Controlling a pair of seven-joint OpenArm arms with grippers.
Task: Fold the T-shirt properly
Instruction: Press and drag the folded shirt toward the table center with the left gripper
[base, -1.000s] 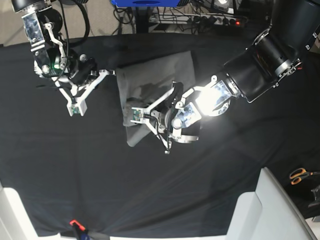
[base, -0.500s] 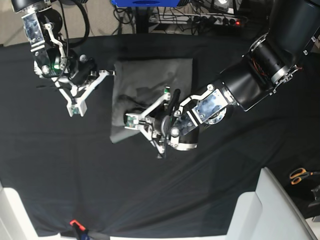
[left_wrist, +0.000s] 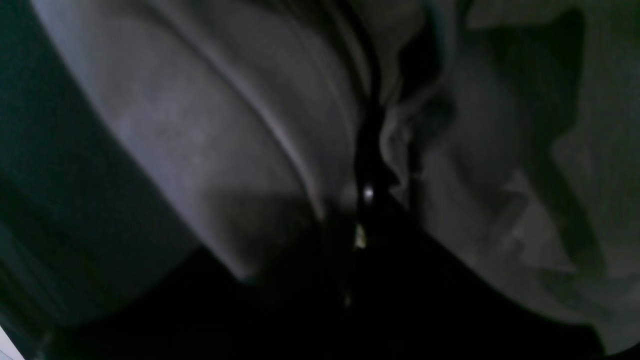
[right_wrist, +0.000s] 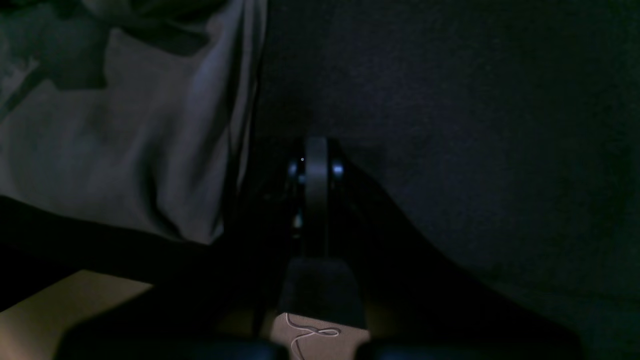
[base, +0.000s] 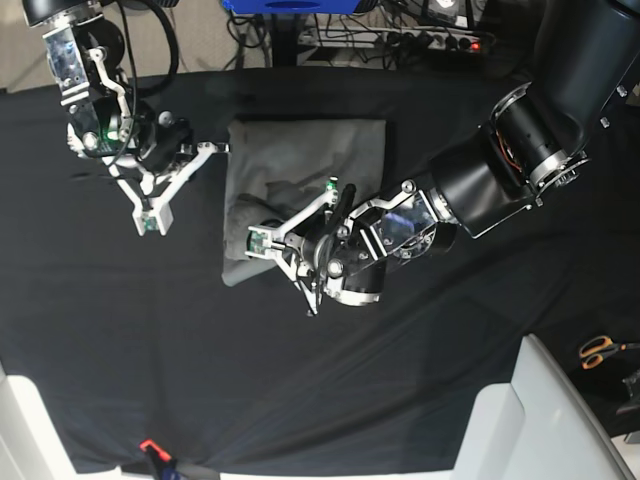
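The grey T-shirt (base: 305, 160) lies folded into a rough rectangle on the black cloth (base: 150, 340), its lower left corner drawn out into a point. My left gripper (base: 262, 240) sits at the shirt's lower edge, shut on a pinch of its fabric. In the left wrist view grey folds of the T-shirt (left_wrist: 200, 125) bunch on both sides of the dark left gripper (left_wrist: 367, 195). My right gripper (base: 152, 218) hovers shut and empty, just left of the shirt. The right wrist view shows that right gripper (right_wrist: 316, 165) closed, with the T-shirt (right_wrist: 125, 140) to its left.
Orange-handled scissors (base: 600, 350) lie at the right edge. A white box-like object (base: 530, 420) stands at the bottom right. A power strip (base: 440, 40) and cables run behind the table's far edge. A small orange-tipped item (base: 150, 447) sits at the front edge.
My left gripper has moved left, dragging the shirt's lower edge with it, so the shirt now lies squarer. The bright glare on that wrist is gone. The right arm has stayed still.
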